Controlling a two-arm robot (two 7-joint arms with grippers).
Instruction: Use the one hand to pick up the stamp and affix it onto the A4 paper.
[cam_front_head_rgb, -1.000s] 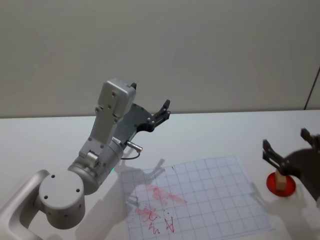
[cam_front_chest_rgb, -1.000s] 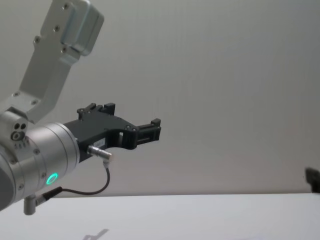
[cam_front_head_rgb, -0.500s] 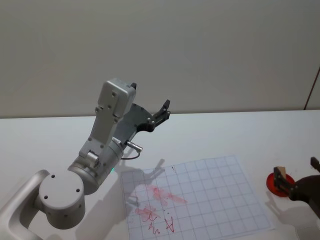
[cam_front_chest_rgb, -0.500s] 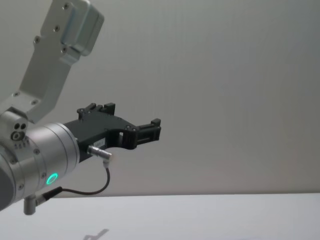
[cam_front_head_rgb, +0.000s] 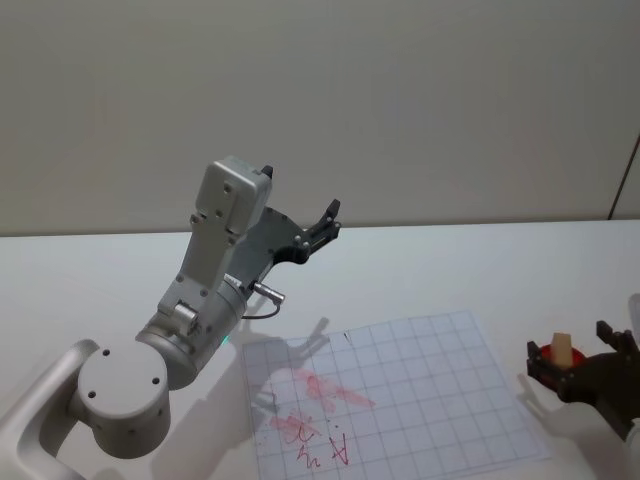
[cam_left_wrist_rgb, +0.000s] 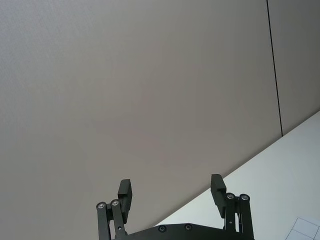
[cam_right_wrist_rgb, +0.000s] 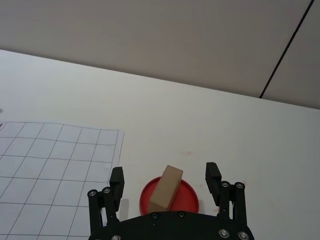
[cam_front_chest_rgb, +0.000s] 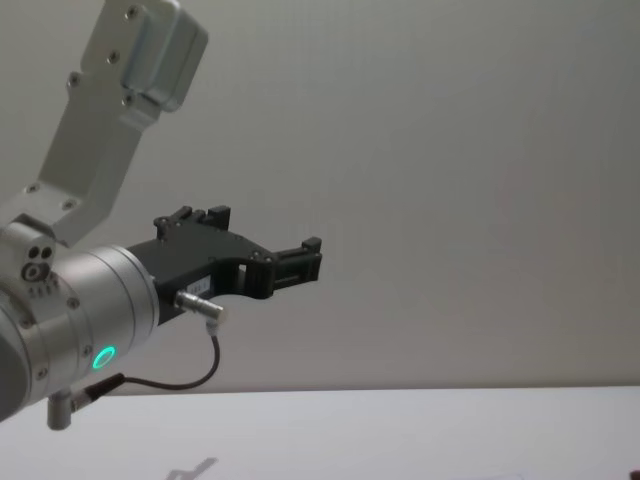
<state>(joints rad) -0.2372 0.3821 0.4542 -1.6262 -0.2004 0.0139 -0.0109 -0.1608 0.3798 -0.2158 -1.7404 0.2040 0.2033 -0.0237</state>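
Right gripper spread around the stamp on its pad

Nearest the robot, at the right edge of the white table (cam_front_head_rgb: 80, 285), the right gripper (cam_front_head_rgb: 568, 345) sits low with its two fingers spread wide. The stamp (cam_right_wrist_rgb: 166, 187), a small wooden block, stands between them on a round red pad (cam_right_wrist_rgb: 189, 196). In the right wrist view there is a gap on each side of the block, so neither finger touches it and nothing is pinched. The block stands straight. The pad rests on bare table near the right edge of the paper (cam_front_head_rgb: 420, 400) and apart from it.

The paper lies flat before the robot, from the middle of the table toward the right. It carries pale grid lines, with red marks (cam_front_head_rgb: 320, 405) smeared and scribbled over its near left part. The rest of its squares are unmarked.

The left arm rises from the near left corner of the head view, and its shadow falls on the left side of the paper. A green light (cam_front_chest_rgb: 103, 357) glows on its silver wrist. Farther off, the left gripper (cam_front_head_rgb: 325, 222) is held high above the table, beyond the far left corner of the paper, pointing toward the wall (cam_front_head_rgb: 400, 100). Its fingers are spread apart and hold nothing.

The wall behind is plain and pale, with a dark line (cam_front_head_rgb: 624, 180) running down it at the far right
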